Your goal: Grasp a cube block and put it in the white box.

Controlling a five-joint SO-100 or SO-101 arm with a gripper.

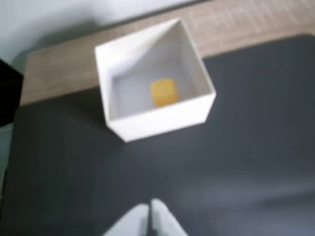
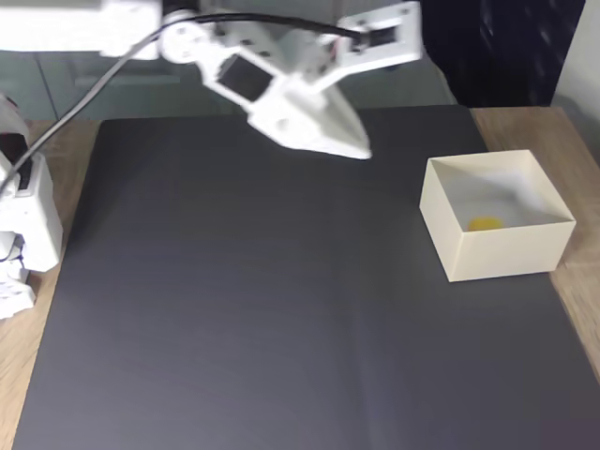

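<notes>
The yellow cube block lies on the floor of the white box, near its front wall in the wrist view. In the fixed view the white box stands at the right of the black mat, with the cube block showing inside it. My gripper is shut, its two white fingertips pressed together with nothing between them, low in the wrist view and well back from the box. In the fixed view the gripper hangs above the mat, left of the box.
A black mat covers most of the wooden table. The arm's white base stands at the left edge in the fixed view. The box sits partly on the mat's edge, next to bare wood.
</notes>
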